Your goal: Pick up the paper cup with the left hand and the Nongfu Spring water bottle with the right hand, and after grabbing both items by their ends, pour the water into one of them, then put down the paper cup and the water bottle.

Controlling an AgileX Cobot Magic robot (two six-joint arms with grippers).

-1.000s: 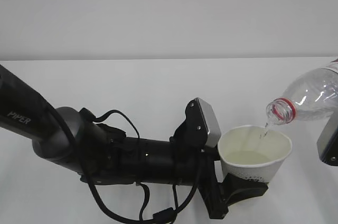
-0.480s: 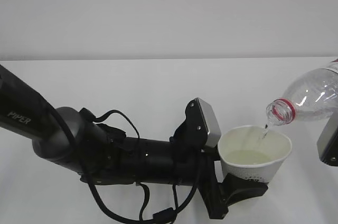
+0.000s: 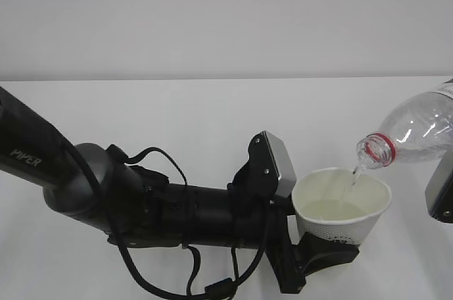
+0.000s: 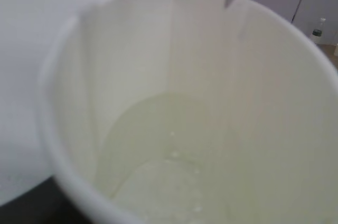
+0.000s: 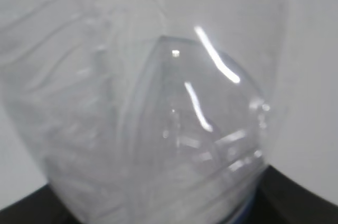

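My left hand [image 3: 322,257] grips the white tapered paper cup [image 3: 342,208]; my right hand [image 3: 440,194] clamps the tilted clear ribbed bottle [image 3: 414,130], whose thin stream could miss the rim.

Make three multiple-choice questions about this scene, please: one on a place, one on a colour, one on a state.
1. Where is the mouth of the water bottle?
A. above the paper cup's rim
B. lying on the table
C. inside the left hand

2. What colour is the bottle's neck ring?
A. blue
B. red
C. green

3. What is the state of the paper cup?
A. empty and upside down
B. crushed flat
C. upright, with water in the bottom

Answers: 1 A, the tilted neck hangs over the rim. 2 B, the ring shows red. 3 C, the left hand holds it upright and water covers its bottom.
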